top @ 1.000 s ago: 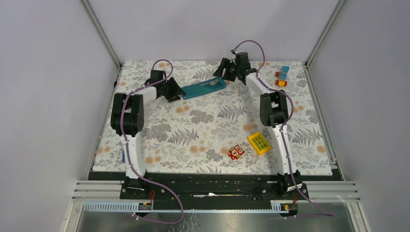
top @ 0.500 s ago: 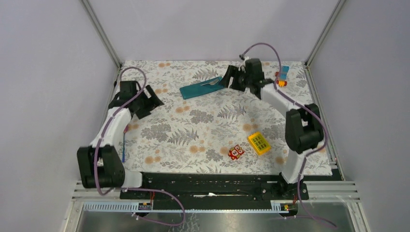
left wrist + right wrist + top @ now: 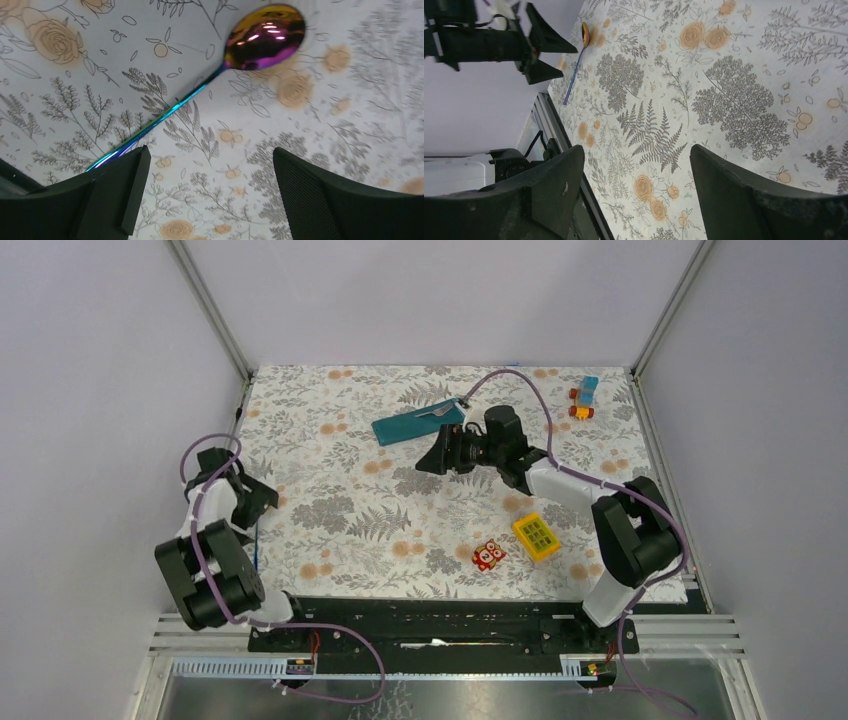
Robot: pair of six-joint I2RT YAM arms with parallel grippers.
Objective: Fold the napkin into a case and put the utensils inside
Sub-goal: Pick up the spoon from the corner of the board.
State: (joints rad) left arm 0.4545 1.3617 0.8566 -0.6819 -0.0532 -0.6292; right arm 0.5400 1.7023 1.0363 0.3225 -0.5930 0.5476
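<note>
The napkin lies folded as a narrow teal case point(image 3: 416, 424) at the far middle of the table, with a silvery utensil point(image 3: 440, 412) sticking out of its right end. A spoon with a shiny pink-purple bowl point(image 3: 265, 37) and a thin bluish handle lies near the table's left edge point(image 3: 255, 549); it also shows in the right wrist view point(image 3: 575, 62). My left gripper point(image 3: 265, 502) point(image 3: 210, 165) is open and empty just above the spoon's handle end. My right gripper point(image 3: 428, 457) point(image 3: 636, 185) is open and empty over the table's middle, pointing left, just near of the case.
A small red owl toy point(image 3: 488, 555) and a yellow gridded block point(image 3: 536, 536) lie near the front right. A small toy vehicle point(image 3: 584, 398) sits at the far right corner. Grey walls and metal frame posts bound the floral table point(image 3: 400, 510).
My left arm has swung back from the case's left end to the near-left edge, over the spoon. My right arm has come from behind the case to the table's middle.
</note>
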